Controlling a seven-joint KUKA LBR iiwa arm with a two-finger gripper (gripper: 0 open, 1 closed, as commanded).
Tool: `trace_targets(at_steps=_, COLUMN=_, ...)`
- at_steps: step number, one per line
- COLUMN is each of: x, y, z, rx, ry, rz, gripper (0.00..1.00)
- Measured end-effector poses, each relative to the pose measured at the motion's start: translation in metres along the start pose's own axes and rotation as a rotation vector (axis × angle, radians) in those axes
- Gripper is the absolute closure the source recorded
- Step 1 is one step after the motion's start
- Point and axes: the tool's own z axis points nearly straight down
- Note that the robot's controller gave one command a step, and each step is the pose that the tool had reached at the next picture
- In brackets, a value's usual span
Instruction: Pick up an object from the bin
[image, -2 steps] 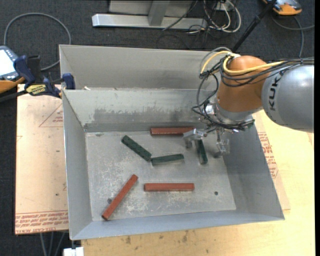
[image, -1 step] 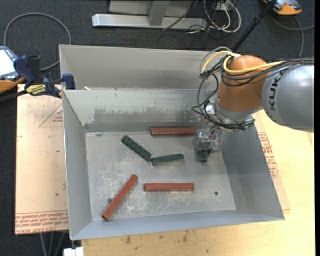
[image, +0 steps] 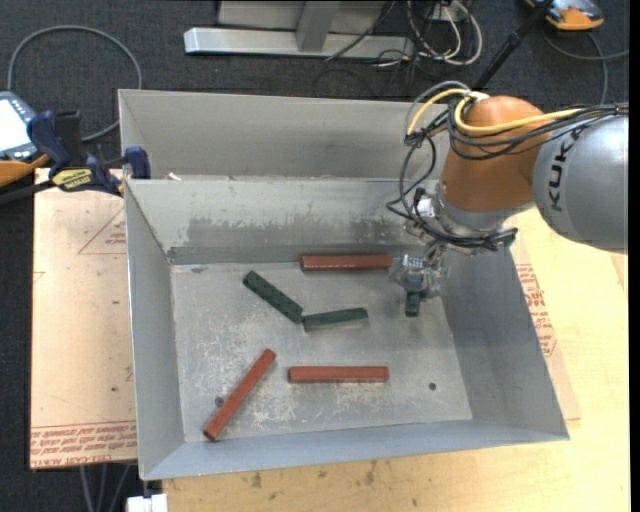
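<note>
Jaw spacing cannot be told. Gripper (image: 413, 300) hangs over bare floor of the grey metal bin (image: 150, 330), right of centre. From it: near rust-red flat bar (image: 338, 374) at 7 o'clock, short dark-green flat bar (image: 334, 319) at 9, far rust-red flat bar (image: 347, 262) at 10, closest.

A dark carpeted floor (image: 60, 120) lies beyond and to the left of the bin (image: 150, 330). Beyond the bin's far wall, a flat grey metal bar (image: 250, 40) rests on the floor and meets a grey upright post (image: 320, 18). Loose cables (image: 440, 35) lie beyond the bin's far right corner. A light tan surface (image: 600, 340) lies right of the bin. Lighting is even.
</note>
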Motion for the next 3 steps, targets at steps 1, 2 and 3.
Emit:
trace_targets(at_steps=1, x=-0.002, y=-0.001, z=-0.038, rx=0.001, ry=0.000, rz=0.003, gripper=1.00)
trace_targets(at_steps=2, x=-0.004, y=-0.002, z=-0.077, rx=0.001, ry=0.000, rz=0.006, gripper=1.00)
trace_targets(at_steps=3, x=-0.005, y=-0.003, z=-0.088, rx=-0.001, ry=0.000, rz=0.009, gripper=1.00)
